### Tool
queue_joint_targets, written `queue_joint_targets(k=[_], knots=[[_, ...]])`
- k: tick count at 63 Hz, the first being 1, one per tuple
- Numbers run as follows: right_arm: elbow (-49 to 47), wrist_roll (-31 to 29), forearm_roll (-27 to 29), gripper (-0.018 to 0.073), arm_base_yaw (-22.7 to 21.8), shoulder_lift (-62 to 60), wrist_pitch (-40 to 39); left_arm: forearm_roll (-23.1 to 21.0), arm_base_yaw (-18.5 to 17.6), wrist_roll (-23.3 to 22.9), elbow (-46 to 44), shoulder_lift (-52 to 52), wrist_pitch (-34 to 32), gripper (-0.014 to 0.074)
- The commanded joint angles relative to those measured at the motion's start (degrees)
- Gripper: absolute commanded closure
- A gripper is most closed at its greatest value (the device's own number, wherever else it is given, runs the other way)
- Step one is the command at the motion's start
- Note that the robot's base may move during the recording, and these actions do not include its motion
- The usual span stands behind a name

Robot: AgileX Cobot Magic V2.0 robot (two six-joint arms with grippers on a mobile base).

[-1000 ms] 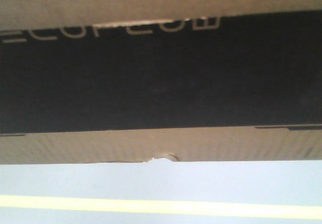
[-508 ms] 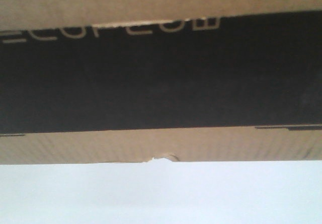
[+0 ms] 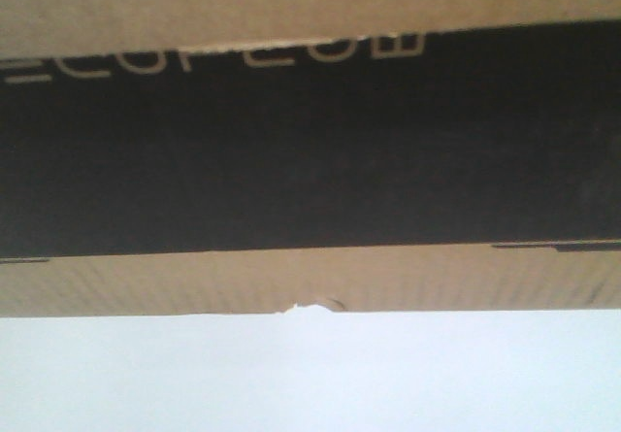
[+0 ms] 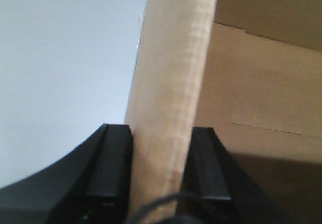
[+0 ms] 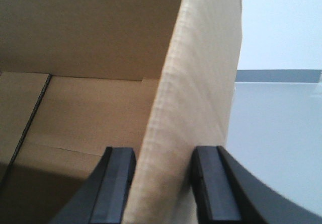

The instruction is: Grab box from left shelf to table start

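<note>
1. Gripping state, left: my left gripper (image 4: pixel 158 171) is pinching an upright cardboard wall of the box (image 4: pixel 173 73). One black jaw lies against the wall's outer face and the other against its inner face, and both touch the cardboard.
2. Gripping state, right: my right gripper (image 5: pixel 163 183) is clamped on another upright wall in the same way, with one jaw inside the box and one outside.
3. Interior: both wrist views show bare brown cardboard inside the box, with a floor crossed by flap seams. The top is open.
4. Front view: the box spans the frame from the left edge to the right edge and fills the upper three quarters.
5. Markings: the black panel (image 3: pixel 310 150) runs the full width, with pale lettering (image 3: pixel 223 58) along its upper border. The letters are blurred and only partly readable.
6. Lower edge: a small nick (image 3: pixel 312 307) sits near the middle of the box's bottom edge.
7. Below the box: a pale surface (image 3: pixel 310 374) fills the strip under that edge. I cannot tell whether the box touches it.
8. Right wrist view: outside the held wall, the same kind of pale surface extends to a grey band (image 5: pixel 276 75) farther off.
</note>
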Motion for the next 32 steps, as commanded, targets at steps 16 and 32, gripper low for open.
queue_joint_targets(k=[16,32], knots=[[-1.6,-0.4,9.0,0.0503,0.2,1.1,-7.3,-18.1,-1.3,4.2,-2.3,-0.4,-4.4,0.0608],[-1.6,-0.4,9.0,0.0503,0.2,1.1,-7.3,-18.1,-1.3,4.2,-2.3,-0.4,-4.4,0.0608]])
